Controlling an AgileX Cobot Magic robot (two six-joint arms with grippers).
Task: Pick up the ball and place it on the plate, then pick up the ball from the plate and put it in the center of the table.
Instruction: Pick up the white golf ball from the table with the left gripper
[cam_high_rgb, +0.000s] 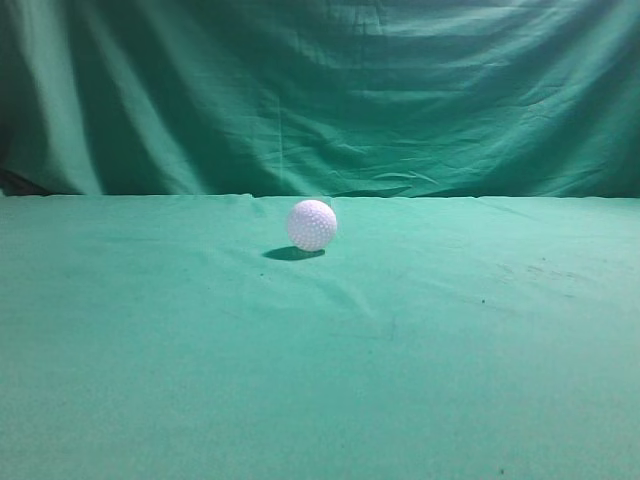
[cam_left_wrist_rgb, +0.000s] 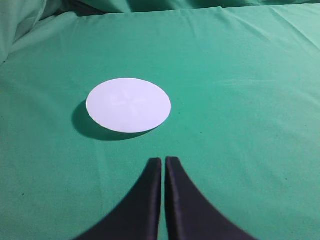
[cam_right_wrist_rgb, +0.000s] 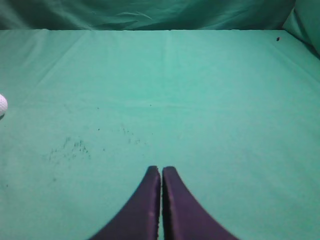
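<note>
The white dimpled ball (cam_high_rgb: 312, 225) rests on the green table (cam_high_rgb: 320, 380) near its back edge in the exterior view. Its edge shows at the far left of the right wrist view (cam_right_wrist_rgb: 2, 105). A round white plate (cam_left_wrist_rgb: 128, 105) lies flat on the cloth in the left wrist view, just ahead of my left gripper (cam_left_wrist_rgb: 163, 161), which is shut and empty. My right gripper (cam_right_wrist_rgb: 161, 170) is shut and empty over bare cloth, well to the right of the ball. Neither gripper nor the plate shows in the exterior view.
A draped green curtain (cam_high_rgb: 320, 90) hangs behind the table. Dark specks (cam_right_wrist_rgb: 70, 147) mark the cloth in the right wrist view. The cloth has slight wrinkles.
</note>
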